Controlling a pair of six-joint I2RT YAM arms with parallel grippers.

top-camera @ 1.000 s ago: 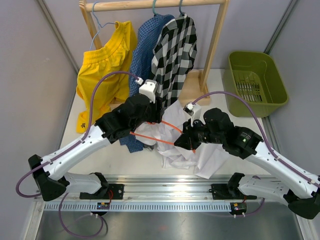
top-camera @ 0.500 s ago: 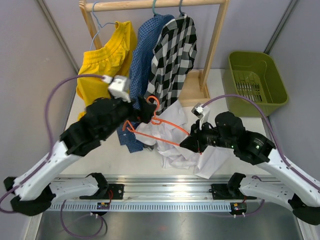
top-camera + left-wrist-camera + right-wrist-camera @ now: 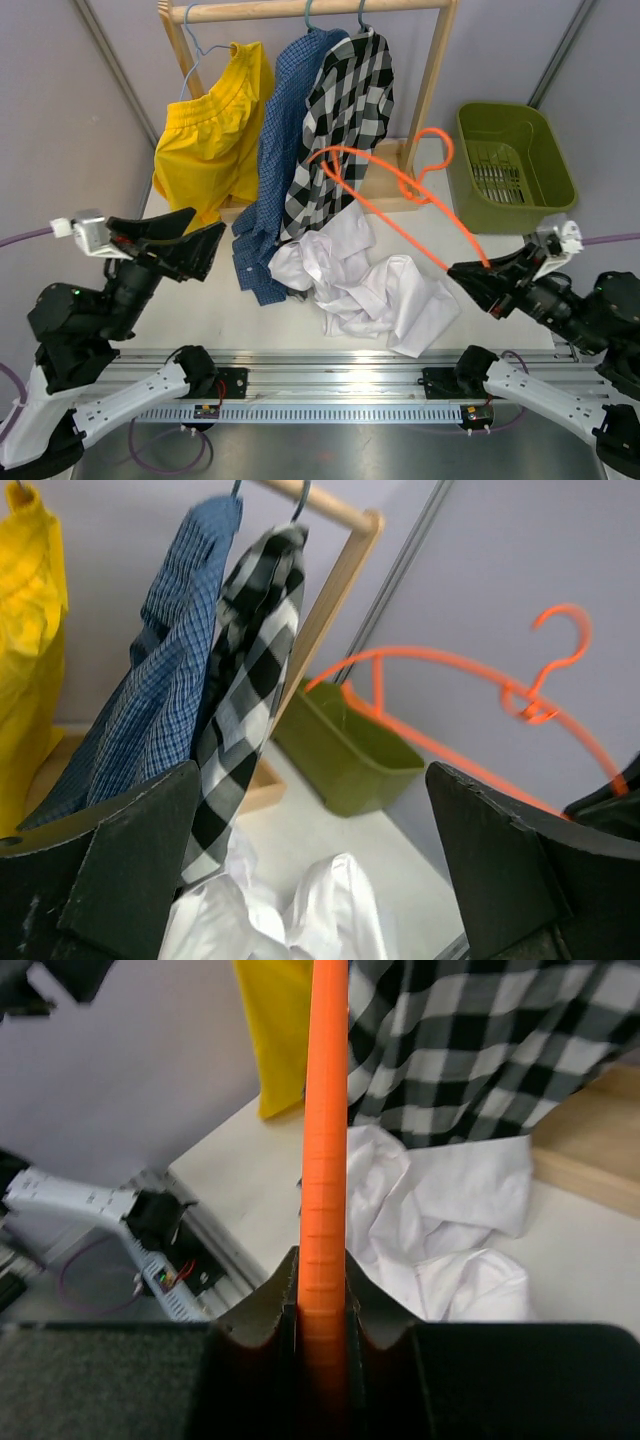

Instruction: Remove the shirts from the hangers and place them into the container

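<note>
One thin orange hanger (image 3: 325, 1110) aloft, crumpled white shirt (image 3: 370, 285) off it

Right gripper (image 3: 322, 1282) clamped the hanger's end above bare tabletop (image 3: 200, 300) near the olive-green slotted plastic bin (image 3: 556, 150); the shirt lay mid-table, outside it. Left gripper (image 3: 312, 770) gaped empty at the left edge.

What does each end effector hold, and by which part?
Right end effector grips the orange hanger at one arm's tip; left end effector is open, empty.

The orange hanger (image 3: 325, 1160), white shirt (image 3: 370, 290), black-and-white plaid shirt (image 3: 350, 100), blue fine-check shirt (image 3: 285, 120), yellow garment (image 3: 210, 130) and olive-green container (image 3: 545, 130) stand out against a pale worktop (image 3: 200, 300).
</note>
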